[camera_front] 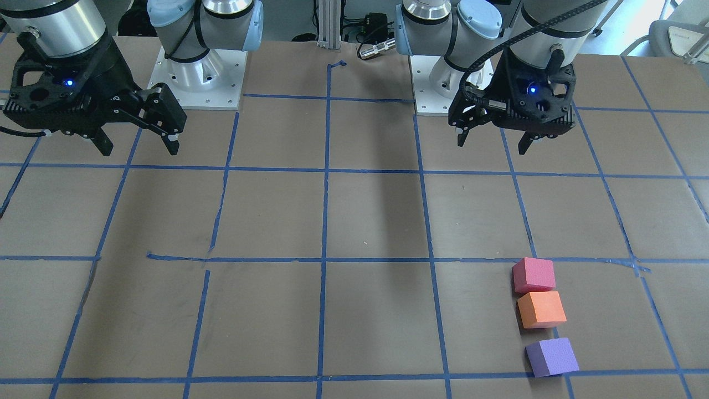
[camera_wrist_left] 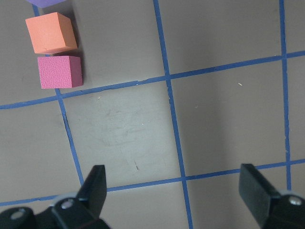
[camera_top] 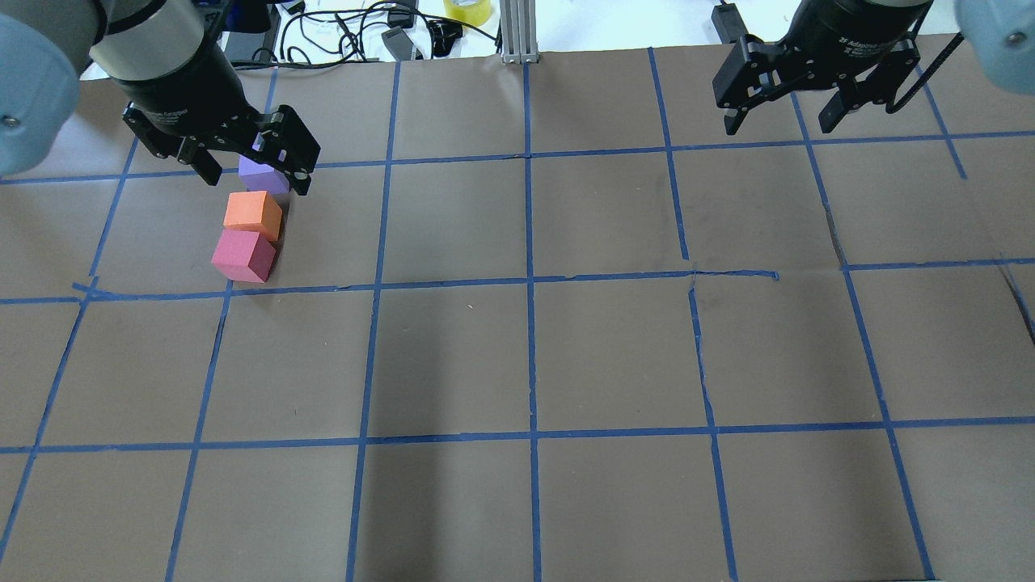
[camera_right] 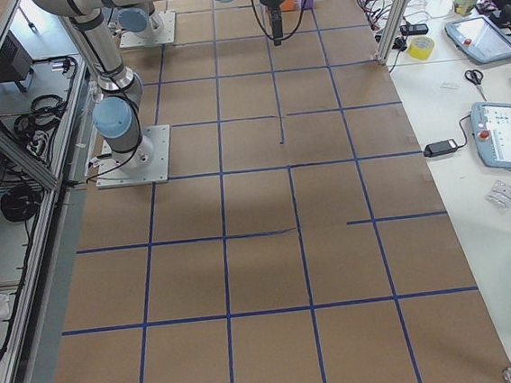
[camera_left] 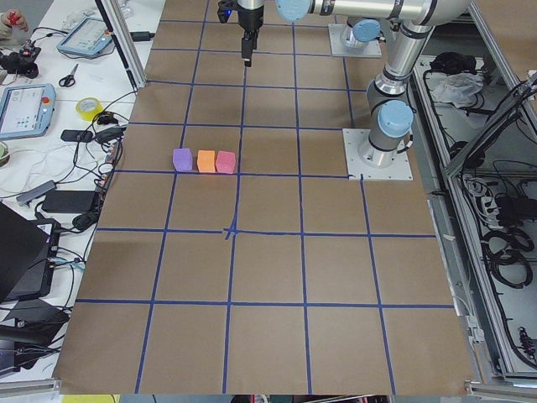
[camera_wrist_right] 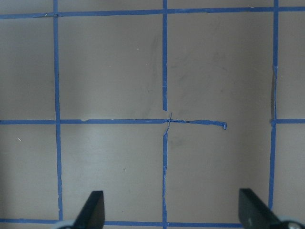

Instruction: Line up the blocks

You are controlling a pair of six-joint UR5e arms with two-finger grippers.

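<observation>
- Since the 3 blocks already lie in a row on the robot's left side of the table (camera_front: 376, 221), the job looks done or nearly so. The main risk now is spoiling it. The pinkish-red block (camera_front: 533, 275) is nearest the robot, the orange block (camera_front: 541, 309) is tight against it or all but, and the purple block (camera_front: 551, 357) is at the far end.
- Purple block: thin gap from the orange, set a bit sideways and twisted vs. the other 2. If a fix is tried, room is short. A finger coming down on the orange side could shove that cube and bend the row.
- Foam cubes look light, so they'd prob. slide or tip at any brush, and might cling to a pad on release.
- left gripper (camera_front: 492, 145): jaws wide apart, nothing held, raised off the table. The overhead view makes it look over the purple end, but it's off the row, past the pinkish-red end, so a straight descent w/o re-aiming would meet bare table.
- right gripper (camera_front: 138, 148): also wide open and empty, raised, well apart from the blocks on the opposite side. Little threat unless it reaches across.
- blue tape (camera_front: 325, 221): torn and lifted in spots, so a pushed cube might catch on an edge.
</observation>
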